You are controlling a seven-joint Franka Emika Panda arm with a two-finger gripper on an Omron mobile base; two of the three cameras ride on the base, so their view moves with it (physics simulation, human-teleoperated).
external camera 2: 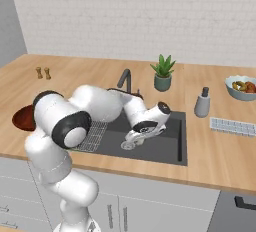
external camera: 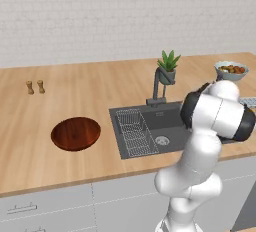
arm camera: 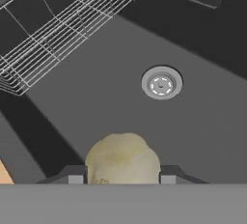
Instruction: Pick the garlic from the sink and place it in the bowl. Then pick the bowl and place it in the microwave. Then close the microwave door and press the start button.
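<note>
With our tool (arm camera: 123, 179) closed on the garlic (arm camera: 122, 158) well above the sink (arm camera: 193, 121) floor, we should lift straight, clearing the wire rack (arm camera: 62, 30).

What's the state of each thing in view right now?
garlic: between the claw's fingers, gripped, well above the sink floor
claw: shut on garlic
sink: dry, drain uncovered
rack: empty, at one side of sink
bowl: empty, upright on counter
faucet: off
fruit bowl: full
</note>
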